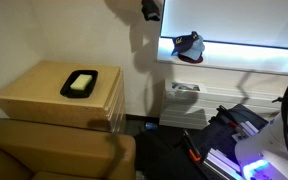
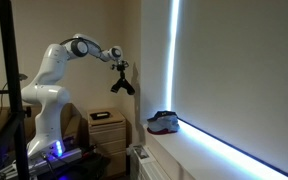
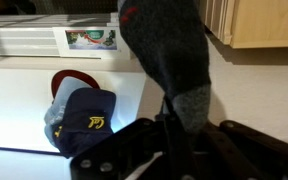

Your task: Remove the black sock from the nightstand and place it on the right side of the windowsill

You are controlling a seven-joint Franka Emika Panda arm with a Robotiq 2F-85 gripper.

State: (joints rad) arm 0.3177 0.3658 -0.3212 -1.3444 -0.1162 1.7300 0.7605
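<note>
My gripper (image 2: 120,72) is shut on the black sock (image 2: 122,86), which hangs from it in the air between the nightstand (image 1: 54,92) and the windowsill (image 1: 246,63). In the wrist view the sock (image 3: 169,45) is dark grey with a lighter toe and hangs from the jaws (image 3: 174,120). In an exterior view only part of the sock (image 1: 150,11) shows at the top edge. The windowsill (image 2: 199,150) runs along the bright window.
A navy cap and a light blue cap with a dark red brim lie on the windowsill, also seen in the wrist view (image 3: 82,118) and in an exterior view (image 2: 164,121). A black tray with a pale object (image 1: 80,83) sits on the nightstand. A radiator (image 1: 199,98) is below the sill.
</note>
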